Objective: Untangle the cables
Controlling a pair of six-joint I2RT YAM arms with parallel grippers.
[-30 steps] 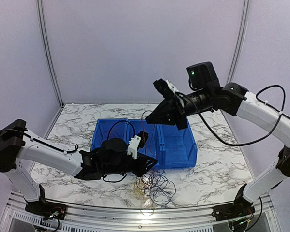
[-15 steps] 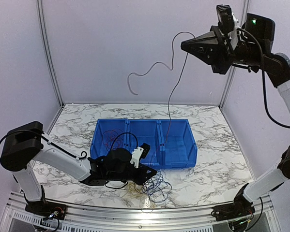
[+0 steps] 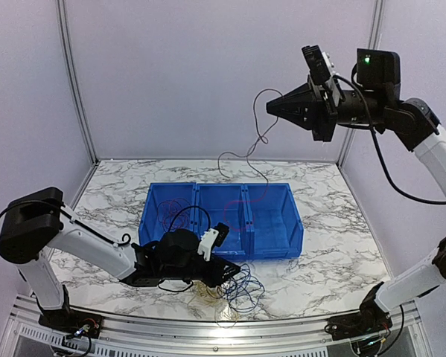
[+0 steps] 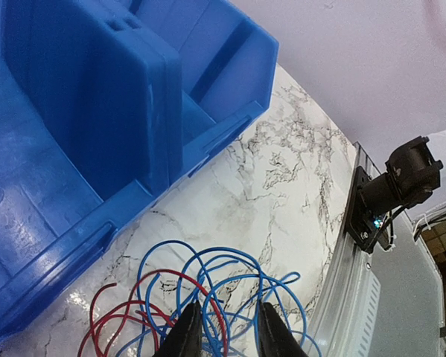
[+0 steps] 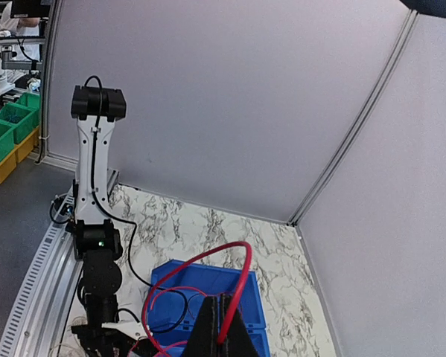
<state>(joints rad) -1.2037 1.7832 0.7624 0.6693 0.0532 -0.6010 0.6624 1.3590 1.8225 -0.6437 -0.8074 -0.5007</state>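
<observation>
A loose tangle of blue, red and pale cables (image 3: 234,286) lies on the marble table in front of the blue bin (image 3: 261,253). My left gripper (image 3: 234,269) rests low over that tangle. In the left wrist view its jaws (image 4: 224,316) stand apart, with blue cables (image 4: 211,248) and a red cable (image 4: 173,271) lying between and ahead of the fingers. High at the right, my right gripper (image 3: 269,108) is shut on one red cable (image 5: 201,255). That cable (image 3: 246,154) hangs in loops from the gripper down into the bin (image 5: 201,272).
The bin (image 4: 96,111) has three compartments; thin dark cable loops (image 3: 182,212) lie in its left one. An aluminium rail (image 3: 208,327) runs along the table's near edge, close to the tangle. Enclosure walls stand behind and to both sides.
My right gripper rose from just above the bin to high at the right, drawing one cable out, then came down and left a little. The left gripper stayed on the tangle.
</observation>
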